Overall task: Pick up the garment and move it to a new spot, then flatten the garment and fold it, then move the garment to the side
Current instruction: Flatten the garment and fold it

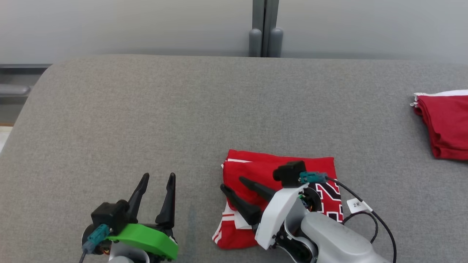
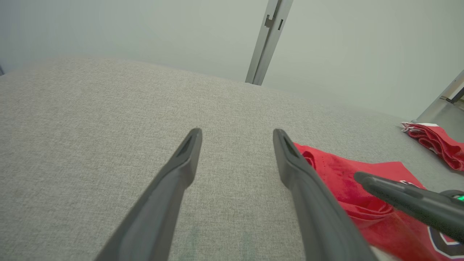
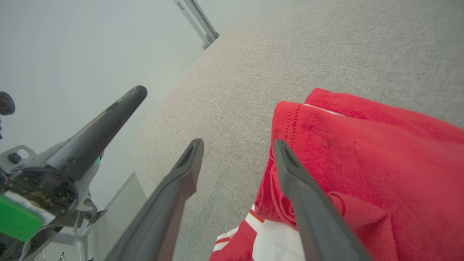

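A folded red garment (image 1: 256, 166) with white trim and a printed number lies on the grey table (image 1: 182, 109) near its front edge, right of centre. My right gripper (image 1: 232, 183) is open above the garment's left edge. In the right wrist view, one finger of my right gripper (image 3: 238, 142) lies over the red garment (image 3: 362, 145) and the other over bare table, with nothing held between them. My left gripper (image 1: 159, 176) stands open over bare table to the garment's left. In the left wrist view, the garment (image 2: 344, 177) lies just right of my left gripper (image 2: 236, 131).
A second folded red cloth (image 1: 446, 124) lies at the table's right edge, also in the left wrist view (image 2: 435, 141). A grey post (image 1: 265, 29) stands behind the table's far edge. The table's rounded left corner falls away at the left.
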Robot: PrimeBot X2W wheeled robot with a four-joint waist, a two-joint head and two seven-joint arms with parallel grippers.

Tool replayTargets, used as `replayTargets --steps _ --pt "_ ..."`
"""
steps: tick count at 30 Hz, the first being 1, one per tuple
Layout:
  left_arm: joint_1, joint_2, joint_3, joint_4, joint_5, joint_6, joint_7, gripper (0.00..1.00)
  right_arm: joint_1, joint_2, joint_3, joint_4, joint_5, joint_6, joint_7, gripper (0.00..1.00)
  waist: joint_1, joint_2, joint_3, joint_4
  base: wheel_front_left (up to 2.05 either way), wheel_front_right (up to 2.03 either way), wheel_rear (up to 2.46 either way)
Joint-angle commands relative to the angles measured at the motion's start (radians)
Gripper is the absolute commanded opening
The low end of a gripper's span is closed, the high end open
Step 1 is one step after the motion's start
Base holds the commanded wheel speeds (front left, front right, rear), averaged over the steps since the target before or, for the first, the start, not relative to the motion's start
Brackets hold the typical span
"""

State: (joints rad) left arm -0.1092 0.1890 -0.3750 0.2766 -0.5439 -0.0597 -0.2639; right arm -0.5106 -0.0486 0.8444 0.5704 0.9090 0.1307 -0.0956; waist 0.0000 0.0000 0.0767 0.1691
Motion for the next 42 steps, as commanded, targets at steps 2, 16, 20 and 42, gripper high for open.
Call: replayTargets --steps 2,16,20,42 --pt "-0.017 -0.005 0.009 -0.002 0.015 -0.007 0.000 1.00 -0.033 -0.005 -0.013 0.023 -0.034 0.000 -0.042 1.00 0.0000 0.0000 -0.002 -0.005 0.00 0.00 0.00" --pt "-0.018 -0.035 0.031 -0.011 0.055 -0.022 0.000 1.00 -0.034 -0.004 -0.392 0.078 -0.485 0.000 -0.169 1.00 0.0000 0.0000 -0.013 -0.060 0.00 0.00 0.00" --pt "-0.009 -0.041 0.038 -0.014 0.065 -0.027 0.000 1.00 0.055 -0.004 -0.491 -0.007 -0.619 0.000 -0.170 0.50 0.0000 0.0000 -0.016 -0.064 0.00 0.00 0.00" --pt "0.026 -0.057 0.092 -0.009 0.092 -0.044 0.000 1.00 0.216 -0.004 -0.388 0.072 -0.769 0.000 -0.153 0.00 0.0000 0.0000 -0.009 0.004 0.00 0.00 0.00"
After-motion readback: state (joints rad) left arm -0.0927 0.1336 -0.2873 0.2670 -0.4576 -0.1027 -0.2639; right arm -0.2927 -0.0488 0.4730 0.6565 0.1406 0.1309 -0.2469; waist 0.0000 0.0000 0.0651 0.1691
